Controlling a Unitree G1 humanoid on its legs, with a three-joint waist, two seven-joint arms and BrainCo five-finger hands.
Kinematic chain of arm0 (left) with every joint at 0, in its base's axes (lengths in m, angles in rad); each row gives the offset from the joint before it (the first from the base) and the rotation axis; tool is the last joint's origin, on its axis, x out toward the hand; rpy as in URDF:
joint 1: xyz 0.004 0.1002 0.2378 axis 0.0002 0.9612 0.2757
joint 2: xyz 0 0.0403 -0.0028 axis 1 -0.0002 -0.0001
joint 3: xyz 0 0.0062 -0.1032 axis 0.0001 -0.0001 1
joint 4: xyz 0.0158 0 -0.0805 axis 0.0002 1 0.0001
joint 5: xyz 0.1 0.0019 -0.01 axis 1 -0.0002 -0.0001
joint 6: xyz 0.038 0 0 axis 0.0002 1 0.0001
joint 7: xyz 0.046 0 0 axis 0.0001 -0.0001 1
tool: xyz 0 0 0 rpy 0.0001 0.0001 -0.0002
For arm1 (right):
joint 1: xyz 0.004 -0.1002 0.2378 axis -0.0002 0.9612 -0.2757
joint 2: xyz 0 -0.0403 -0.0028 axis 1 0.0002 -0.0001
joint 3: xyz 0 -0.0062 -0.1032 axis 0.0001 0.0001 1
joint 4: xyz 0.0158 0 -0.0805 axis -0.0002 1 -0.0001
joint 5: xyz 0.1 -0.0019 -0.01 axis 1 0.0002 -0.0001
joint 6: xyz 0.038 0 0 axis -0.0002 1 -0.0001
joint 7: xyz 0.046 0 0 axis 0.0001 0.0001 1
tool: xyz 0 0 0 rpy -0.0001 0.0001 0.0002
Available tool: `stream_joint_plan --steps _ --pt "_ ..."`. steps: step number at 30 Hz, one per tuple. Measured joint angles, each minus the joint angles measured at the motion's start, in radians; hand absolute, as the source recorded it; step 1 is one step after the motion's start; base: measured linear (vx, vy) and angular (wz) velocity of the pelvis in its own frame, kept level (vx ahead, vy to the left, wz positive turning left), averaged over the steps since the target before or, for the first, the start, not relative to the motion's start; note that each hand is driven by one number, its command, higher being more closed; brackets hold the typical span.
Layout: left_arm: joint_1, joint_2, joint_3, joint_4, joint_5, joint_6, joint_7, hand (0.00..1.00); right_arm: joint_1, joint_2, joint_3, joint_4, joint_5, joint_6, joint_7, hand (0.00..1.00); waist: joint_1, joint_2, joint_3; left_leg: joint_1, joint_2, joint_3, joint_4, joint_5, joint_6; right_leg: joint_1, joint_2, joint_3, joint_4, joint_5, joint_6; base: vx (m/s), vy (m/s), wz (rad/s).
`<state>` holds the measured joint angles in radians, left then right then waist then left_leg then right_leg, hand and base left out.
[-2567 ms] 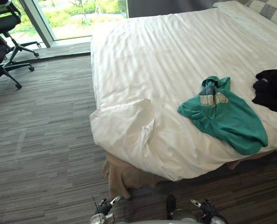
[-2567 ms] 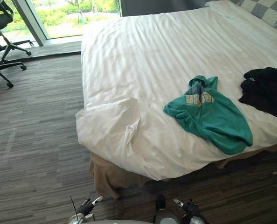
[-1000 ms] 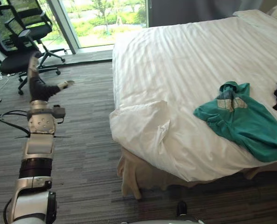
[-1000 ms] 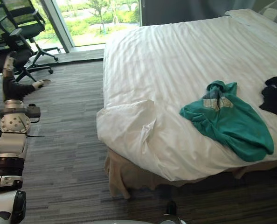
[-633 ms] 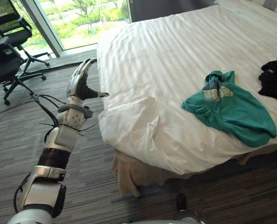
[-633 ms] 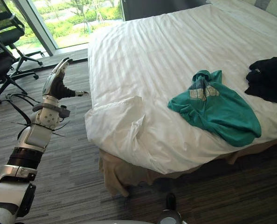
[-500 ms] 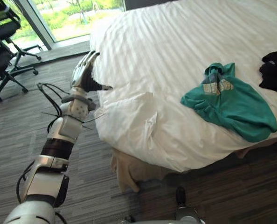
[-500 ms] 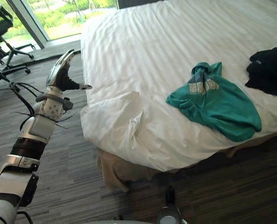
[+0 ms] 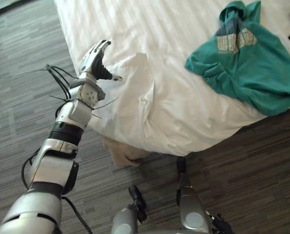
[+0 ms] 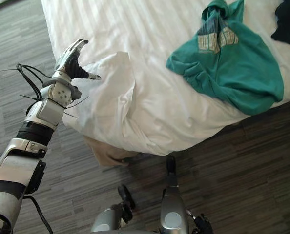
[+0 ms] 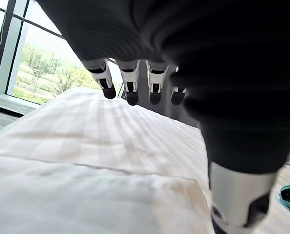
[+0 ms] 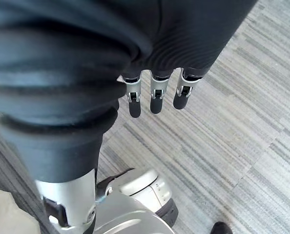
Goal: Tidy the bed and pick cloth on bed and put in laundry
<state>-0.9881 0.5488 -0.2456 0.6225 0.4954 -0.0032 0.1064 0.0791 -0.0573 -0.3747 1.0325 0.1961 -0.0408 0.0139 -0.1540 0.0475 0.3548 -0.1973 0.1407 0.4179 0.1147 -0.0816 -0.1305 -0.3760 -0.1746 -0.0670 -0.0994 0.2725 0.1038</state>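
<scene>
Grey striped carpet (image 9: 18, 112) round the near bed corner, white striped duvet (image 9: 174, 29) on top

Left/right eye views:
- duvet corner (image 9: 130, 92) folded back and rumpled at the near edge, with a beige under-layer (image 9: 120, 152) hanging out below it
- green hoodie (image 9: 247, 68) lies crumpled on the duvet, right of the folded corner and well apart from it
- black garment (image 10: 287, 22) at the far right of the bed, near the hoodie with a strip of duvet between them
- left hand (image 9: 97, 63) is raised at the left side of the folded corner, fingers straight, thumb sticking out toward the fold, nothing in it. Can't tell if it touches the duvet

Left wrist view: fingers (image 11: 130, 90) extended in a row above the duvet, nothing between them and the thumb. Window (image 11: 32, 73) behind, sliver of the green hoodie at the frame edge

Right wrist view: right hand (image 12: 155, 100) hangs over the carpet, fingers relaxed and nearly straight, empty
</scene>
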Motion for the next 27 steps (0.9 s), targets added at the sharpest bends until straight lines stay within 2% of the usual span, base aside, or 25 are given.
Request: stream_joint_plan --steps 1,7,14,17,20,21,22,25,27 --pt "-0.016 0.000 -0.019 0.017 0.000 -0.001 -0.001 1.00 -0.004 0.001 0.001 -0.001 0.001 -0.001 -0.011 0.00 -0.001 -0.001 0.011 -0.012 0.001 0.001 0.008 -0.002 0.002 -0.009 -0.001 0.003 0.000 0.003 0.003 -0.03 -0.008 -0.04" --pt "-0.026 -0.019 -0.068 0.095 -0.003 -0.008 -0.021 1.00 -0.005 0.002 0.021 -0.004 0.000 -0.003 -0.033 0.00 0.003 -0.004 0.015 -0.054 0.020 -0.001 0.050 -0.021 0.003 -0.031 0.000 0.006 0.000 0.005 0.006 -0.02 -0.004 0.00" --pt "-0.023 0.065 -0.201 0.042 -0.069 -0.053 -0.129 1.00 -0.005 -0.009 0.043 -0.031 -0.001 -0.001 -0.028 0.00 0.007 -0.003 0.014 -0.058 0.028 -0.001 0.068 -0.032 0.006 -0.026 0.002 0.012 0.000 0.006 0.015 0.00 0.000 0.00" --pt "0.073 0.104 -0.243 -0.037 -0.109 -0.068 -0.183 1.00 -0.002 -0.021 0.065 -0.031 -0.002 0.001 -0.019 0.00 0.006 0.001 0.011 -0.032 0.035 -0.006 0.065 -0.034 0.003 0.010 0.008 0.009 0.000 -0.007 0.034 0.00 0.000 0.00" --pt "0.223 0.172 -0.266 -0.147 -0.142 -0.105 -0.249 1.00 0.021 -0.044 0.079 -0.037 -0.010 0.001 -0.008 0.00 0.006 0.027 -0.018 0.005 0.039 -0.008 0.058 -0.037 0.000 0.043 0.016 -0.014 0.000 -0.012 0.040 0.04 0.005 0.06" --pt "0.327 0.207 -0.254 -0.191 -0.164 -0.123 -0.281 1.00 0.036 -0.058 0.081 -0.038 -0.011 0.002 -0.001 0.00 0.008 0.043 -0.049 0.011 0.036 -0.009 0.053 -0.037 0.000 0.049 0.015 -0.018 0.000 -0.013 0.039 0.04 0.008 0.04" --pt "0.368 0.221 -0.245 -0.203 -0.176 -0.128 -0.291 0.00 0.039 -0.062 0.081 -0.037 -0.011 0.003 0.006 0.00 0.008 0.047 -0.052 0.026 0.034 -0.009 0.048 -0.037 0.000 0.061 0.015 -0.020 0.000 -0.014 0.037 0.04 0.011 0.03" --pt "0.634 0.253 -0.097 -0.233 -0.216 -0.131 -0.336 0.00 0.068 -0.080 0.101 -0.034 -0.025 0.009 0.013 0.00 0.012 0.057 -0.089 0.090 0.031 -0.014 0.023 -0.040 -0.003 0.127 0.016 -0.044 0.000 -0.034 0.009 -0.01 0.010 0.06" --pt "0.739 0.253 -0.020 -0.234 -0.221 -0.129 -0.346 0.00 0.091 -0.084 0.101 -0.031 -0.043 0.010 0.014 0.00 0.032 0.056 -0.125 0.094 0.033 -0.020 0.021 -0.041 -0.005 0.134 0.018 -0.052 0.000 -0.040 0.009 -0.01 -0.008 0.13"
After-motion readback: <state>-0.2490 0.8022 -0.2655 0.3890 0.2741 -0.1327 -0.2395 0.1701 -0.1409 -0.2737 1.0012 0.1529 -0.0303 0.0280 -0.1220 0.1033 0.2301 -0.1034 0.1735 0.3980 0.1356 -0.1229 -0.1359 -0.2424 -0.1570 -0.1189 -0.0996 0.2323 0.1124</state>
